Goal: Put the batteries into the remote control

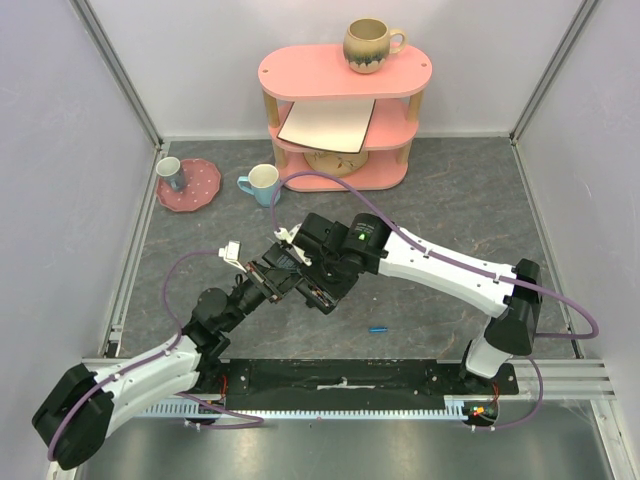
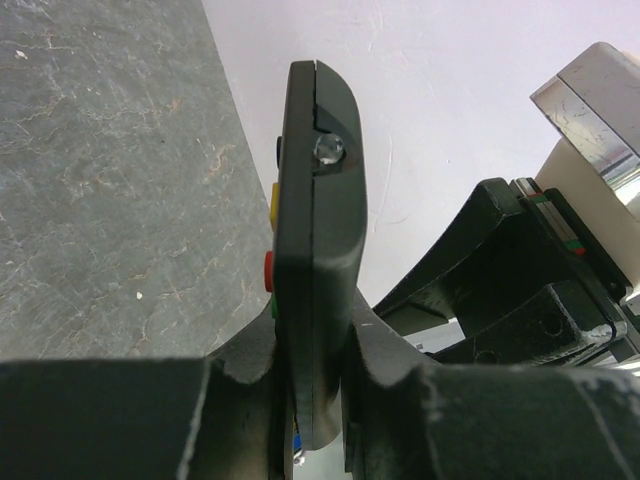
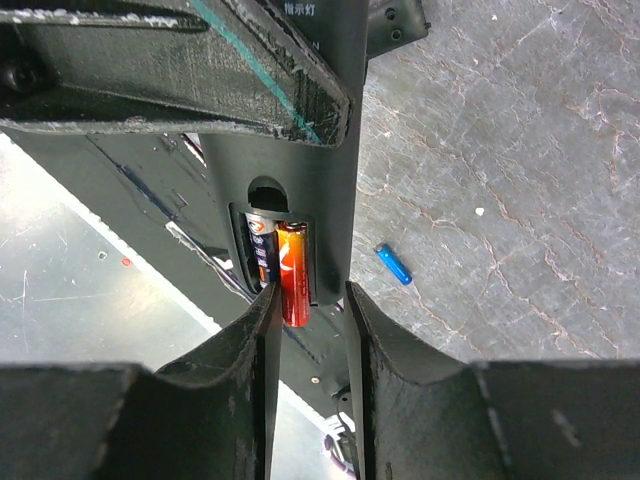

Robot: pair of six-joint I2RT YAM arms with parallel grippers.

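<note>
Grey slate table (image 1: 470,190): your left gripper (image 2: 312,350) clamped the remote control (image 2: 320,180) on edge. Your right gripper (image 3: 308,300) stood slightly parted around the red-orange battery (image 3: 291,270) in its bay. The blue battery (image 3: 393,264) lay loose to its right, axis left-right, right arm nearer.

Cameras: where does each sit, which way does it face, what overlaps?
Top external: above and behind, looking down on table; both arms show.
Left wrist: mounted behind left gripper, looking along it, clamped edge-on on remote control.
Right wrist: mounted behind right gripper, looking past it into battery bay holding red-orange battery.
Shared: blue battery, top and right wrist.
</note>
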